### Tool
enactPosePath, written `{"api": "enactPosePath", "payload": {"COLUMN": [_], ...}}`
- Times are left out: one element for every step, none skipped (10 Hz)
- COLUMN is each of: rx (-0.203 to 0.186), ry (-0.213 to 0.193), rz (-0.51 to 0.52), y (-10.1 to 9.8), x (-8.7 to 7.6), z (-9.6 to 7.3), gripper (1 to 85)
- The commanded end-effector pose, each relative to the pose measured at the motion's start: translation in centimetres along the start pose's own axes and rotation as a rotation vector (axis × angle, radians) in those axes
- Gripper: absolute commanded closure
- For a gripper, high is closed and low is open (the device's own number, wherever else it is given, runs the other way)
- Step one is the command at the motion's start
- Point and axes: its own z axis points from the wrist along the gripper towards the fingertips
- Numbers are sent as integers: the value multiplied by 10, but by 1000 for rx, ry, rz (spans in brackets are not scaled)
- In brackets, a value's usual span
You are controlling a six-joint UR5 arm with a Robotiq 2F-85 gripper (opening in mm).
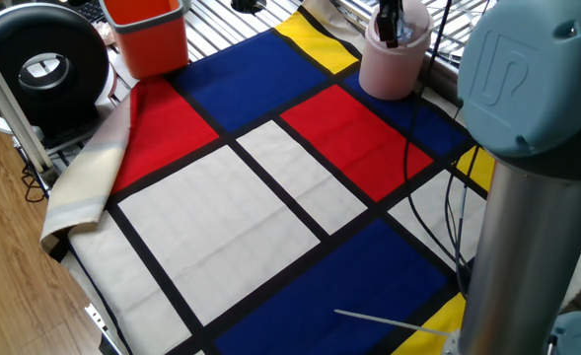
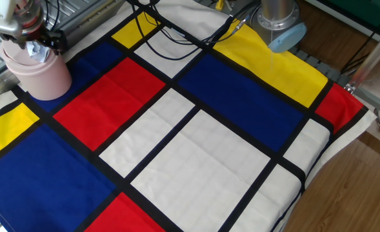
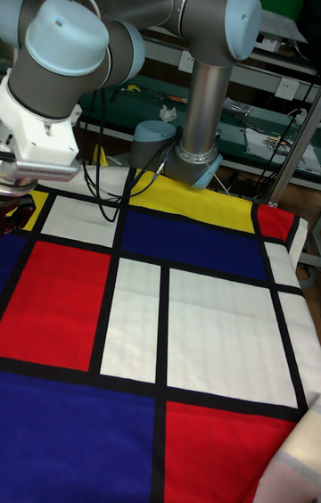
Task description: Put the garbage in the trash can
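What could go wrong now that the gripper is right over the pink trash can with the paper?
The garbage sits at the rim of the trash can, under the gripper. If released off-centre it might catch on the rim or drop onto the checked cloth. The gripper is so close to the light can that pulling away could tip it. Cables trail beside the can and might snag it.
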Motion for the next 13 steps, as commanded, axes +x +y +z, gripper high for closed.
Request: {"api": "enactPosePath", "payload": {"rx": [-8,-8,-2,3,3,11,23,28,30,30,30,20,20], "ry": [-16,-16,-19,-18,-27,-26,-26,-30,-28,-28,-27,-35,-35], "rz": [30,36,38,48,50,55,61,61,61,64,60,60,62], "y": [6,7,7,9,9,9,9,9,8,8,7,8,7], "x": [-2,-2,-1,2,0,2,5,4,4,4,4,1,1], "z": [-5,-6,-7,-10,-10,-12,-14,-15,-15,-15,-14,-13,-12], "gripper": [150,160,163,177,193,197,217,220,233,257,257,260,290]}}
